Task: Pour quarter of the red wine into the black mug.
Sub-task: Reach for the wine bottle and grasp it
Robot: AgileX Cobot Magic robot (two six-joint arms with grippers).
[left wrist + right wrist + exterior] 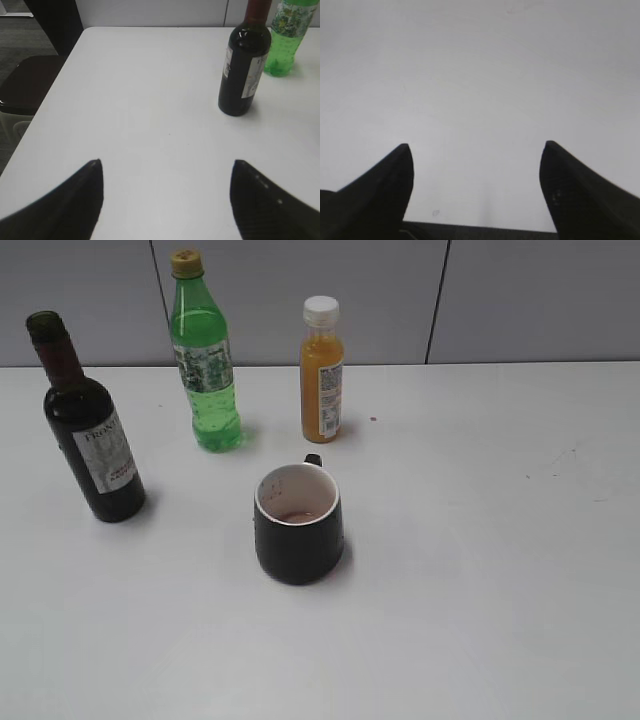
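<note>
Left gripper (167, 167) wide apart, empty, over bare table (150, 100) | right gripper (476, 150) likewise | wine bottle (242, 70) upper left, uncapped | black mug (298, 523) frame centre, reddish dregs | step: reach not begun; next: grasp bottle body.

Green plastic bottle (205, 370) near orange juice bottle (321, 375), both upright on white table (480, 570).

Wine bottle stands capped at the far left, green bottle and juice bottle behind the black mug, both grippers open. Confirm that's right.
One thing is wrong: the wine bottle is uncapped; the exterior view shows its open mouth. The rest holds: green bottle and juice bottle behind the black mug, left gripper and right gripper open.
</note>
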